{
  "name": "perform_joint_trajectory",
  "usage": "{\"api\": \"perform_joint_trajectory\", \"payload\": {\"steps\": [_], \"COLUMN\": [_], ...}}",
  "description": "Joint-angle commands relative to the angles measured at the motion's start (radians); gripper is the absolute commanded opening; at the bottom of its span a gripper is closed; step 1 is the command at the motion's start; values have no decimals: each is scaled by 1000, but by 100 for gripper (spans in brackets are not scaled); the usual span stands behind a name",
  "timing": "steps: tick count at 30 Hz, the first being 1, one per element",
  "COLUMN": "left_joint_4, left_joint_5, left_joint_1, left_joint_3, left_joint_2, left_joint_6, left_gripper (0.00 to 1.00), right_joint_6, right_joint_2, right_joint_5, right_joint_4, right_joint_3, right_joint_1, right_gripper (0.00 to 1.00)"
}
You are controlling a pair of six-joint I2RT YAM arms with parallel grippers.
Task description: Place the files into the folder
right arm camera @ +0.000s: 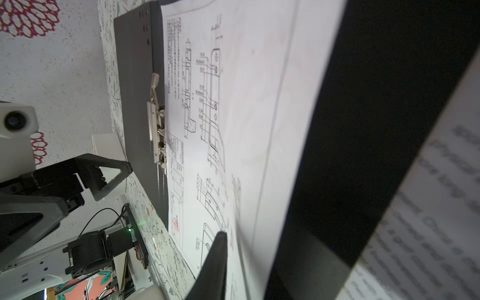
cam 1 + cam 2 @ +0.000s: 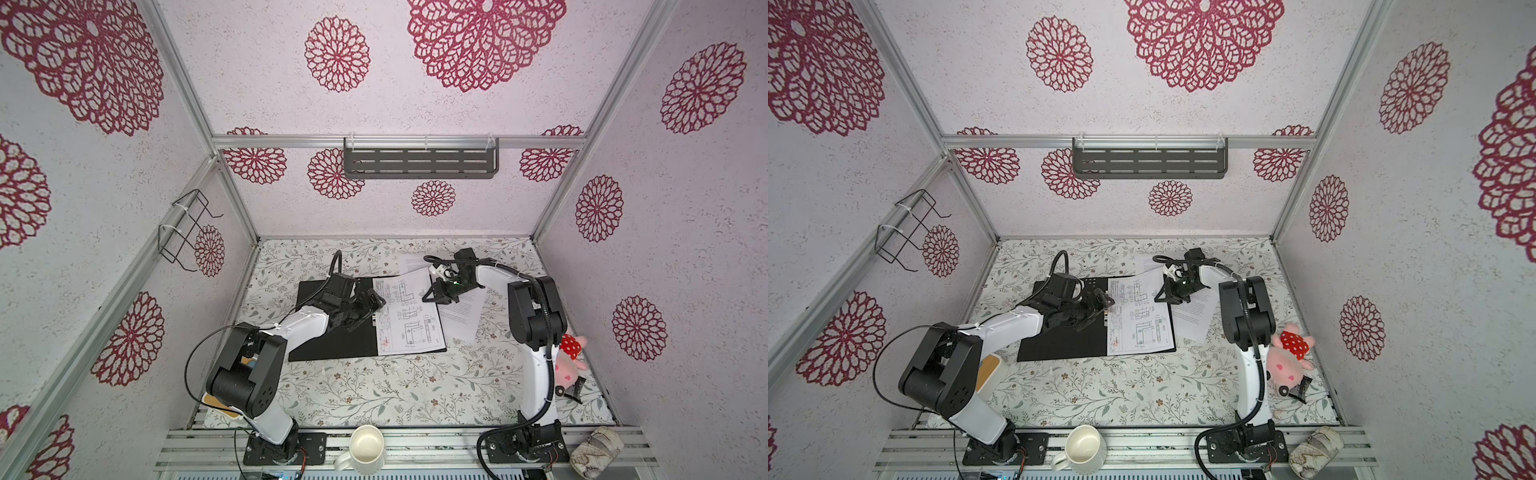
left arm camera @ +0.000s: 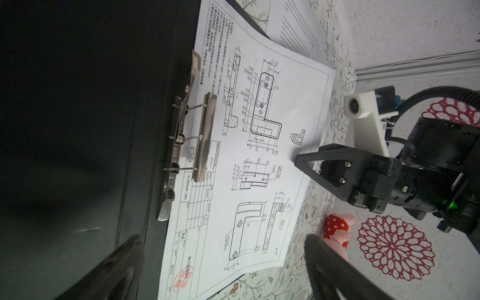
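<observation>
Left wrist view shows us the left end effector spread wide over the open folder. Whether the right end effector grips the drawing sheet inside, we cannot tell; text sheets lie alongside.

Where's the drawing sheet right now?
In both top views, the drawing sheet lies mid-table on the right half of the open folder, its inner edge at the metal clip.
</observation>
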Motion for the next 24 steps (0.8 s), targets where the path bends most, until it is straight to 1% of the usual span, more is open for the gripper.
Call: {"api": "perform_joint_trajectory", "payload": {"steps": [1,4,5,6,8,10,13,20,24], "left_joint_4": [4,-14,-19,-25,-33,-39,-57,-110,-142], "left_joint_5": [-45,-71,-77,-84,-99,-113,-145,-271,-350], "left_joint_1": [-8,-14,-15,-17,-19,-24,-37,-87,-123], "left_joint_3": [2,7,8,11,14,17,24,62,95], "left_joint_2": [-16,-27,-29,-29,-34,-36,-44,-59,-61], "left_joint_6": [-1,4,5,7,8,7,9,22,34], "left_gripper": [98,98,98,98,98,98,98,98,98], "right_joint_6": [22,32,37,41,49,62,88,135,166], "right_joint_2": [-33,-46,-49,-52,-60,-70,-94,-180,-241], "right_joint_5": [2,24,34,44,64,90,116,200,257], "right_joint_4": [20,20,20,19,18,18,32,103,153], "right_joint_3": [8,9,9,9,11,10,0,-79,-162], "right_joint_1": [-2,-3,-5,-5,-6,-10,-15,-18,-20], "right_gripper": [27,35,40,43,44,51,58,65,66]}}
